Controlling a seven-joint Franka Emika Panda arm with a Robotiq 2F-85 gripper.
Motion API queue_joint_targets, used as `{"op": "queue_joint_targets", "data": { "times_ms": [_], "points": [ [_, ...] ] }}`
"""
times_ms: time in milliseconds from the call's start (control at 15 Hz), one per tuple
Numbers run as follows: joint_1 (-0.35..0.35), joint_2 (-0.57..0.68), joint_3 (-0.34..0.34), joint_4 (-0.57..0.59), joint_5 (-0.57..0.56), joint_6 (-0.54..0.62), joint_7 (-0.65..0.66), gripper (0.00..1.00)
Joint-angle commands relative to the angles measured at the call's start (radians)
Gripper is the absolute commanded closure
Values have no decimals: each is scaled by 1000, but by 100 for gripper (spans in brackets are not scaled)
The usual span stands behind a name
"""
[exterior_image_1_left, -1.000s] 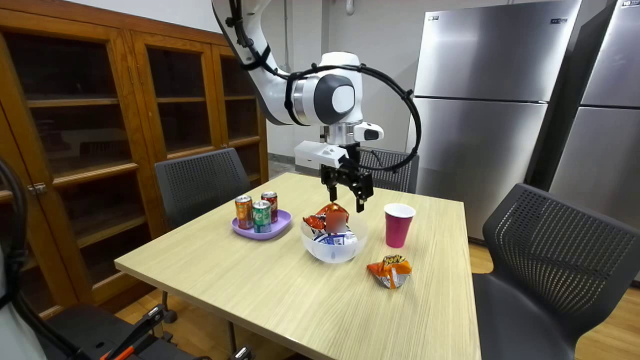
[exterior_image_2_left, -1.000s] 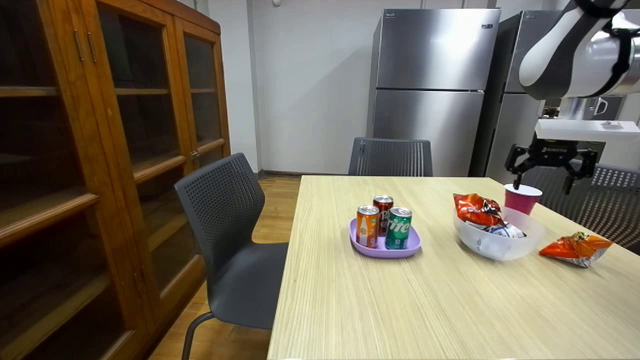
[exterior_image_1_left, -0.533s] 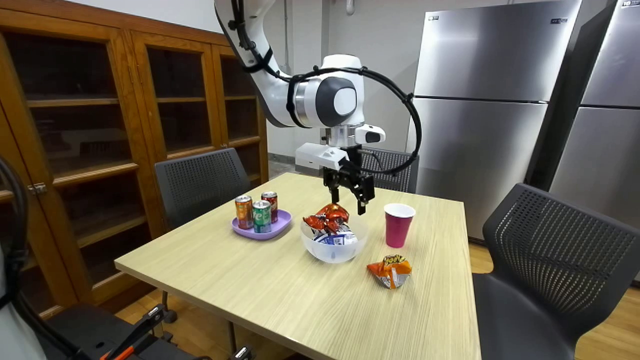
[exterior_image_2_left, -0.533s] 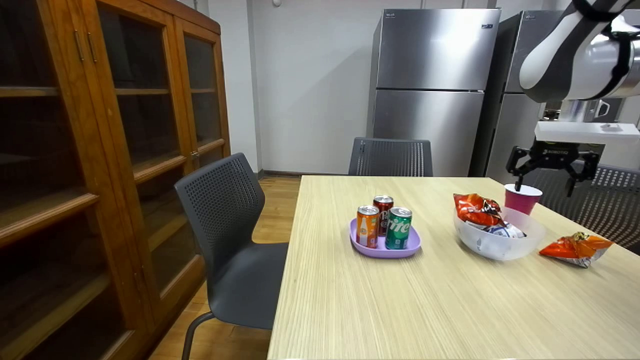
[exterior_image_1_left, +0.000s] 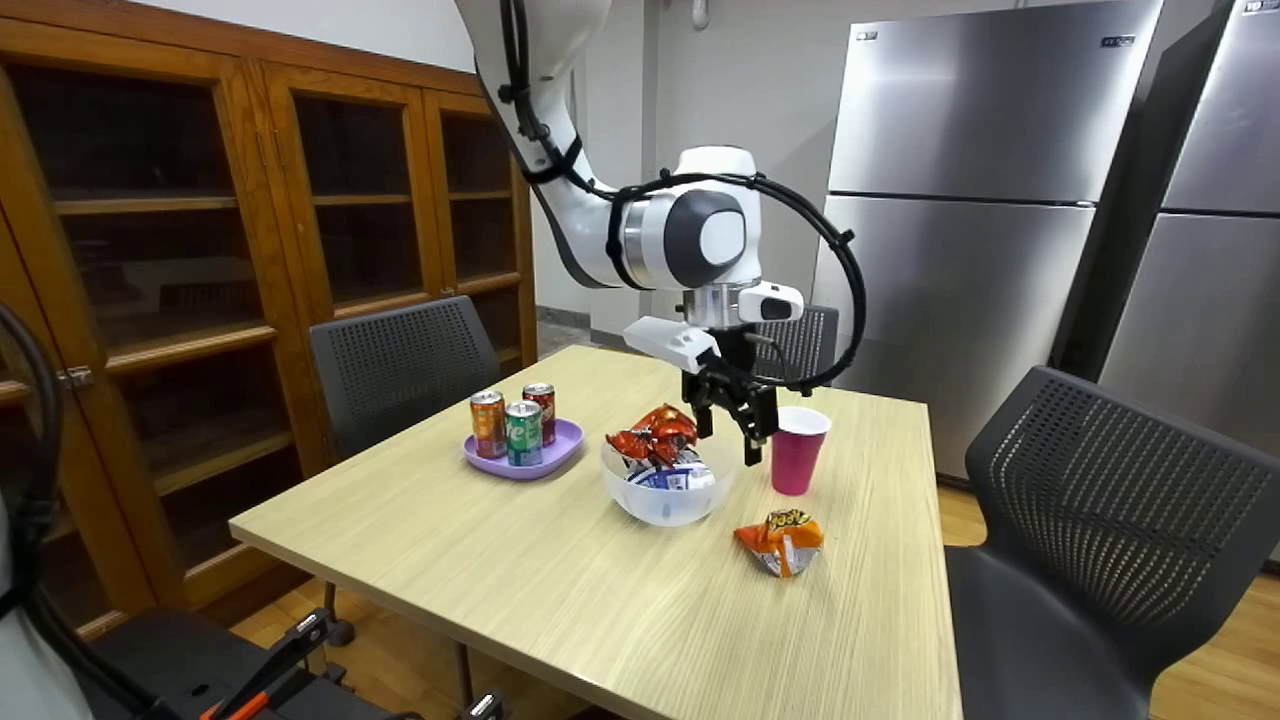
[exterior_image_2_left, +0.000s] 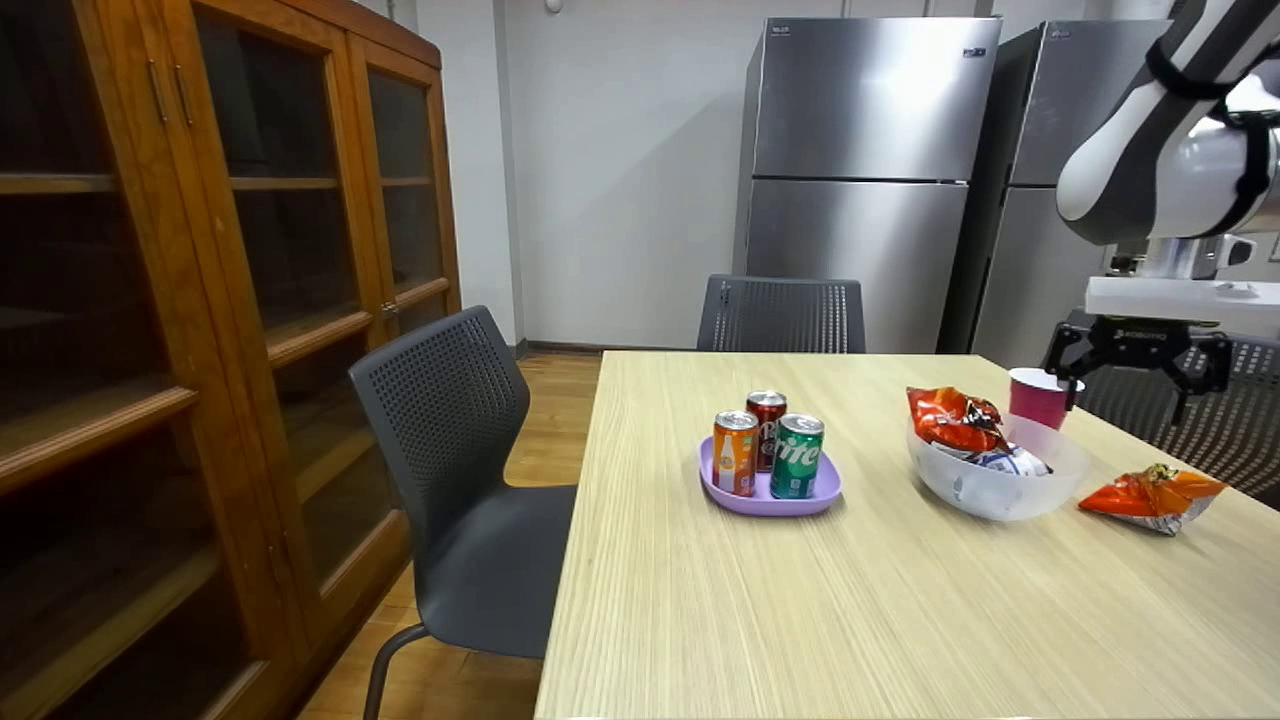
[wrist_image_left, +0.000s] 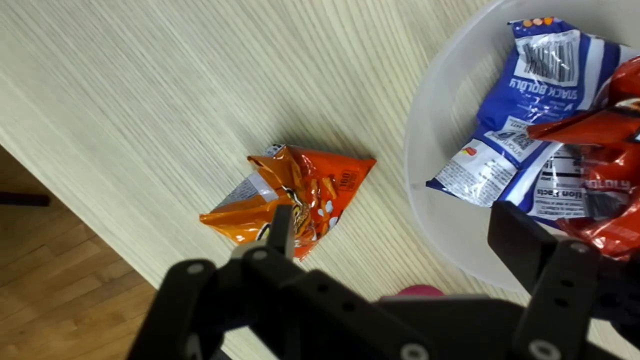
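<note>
Wrist view: a crumpled orange foil snack bag (wrist_image_left: 320, 200) lies on the pale wood-grain table (wrist_image_left: 150, 110), just beside a round translucent plastic bowl (wrist_image_left: 431, 135). Near the bowl I see the black two-fingered pincer (wrist_image_left: 395, 221), spread wide, released. Inside the bowl: a blue packet (wrist_image_left: 530, 112), a shiny red packet (wrist_image_left: 617, 167). A tapered magenta cup (exterior_image_1_left: 798, 460) stands near it.

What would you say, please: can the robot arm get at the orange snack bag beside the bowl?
Probably yes: the gripper hangs open and empty nearby, and the orange snack bag lies uncovered beside the bowl.
</note>
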Motion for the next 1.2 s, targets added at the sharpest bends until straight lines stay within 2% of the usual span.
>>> {"op": "queue_joint_targets", "data": {
  "times_ms": [0,733,1133],
  "points": [
    [1,74,-18,68,6,6,80,0],
    [-3,239,-44,208,74,-15,204,0],
    [-11,248,-46,227,109,-10,203,0]
  ]
}}
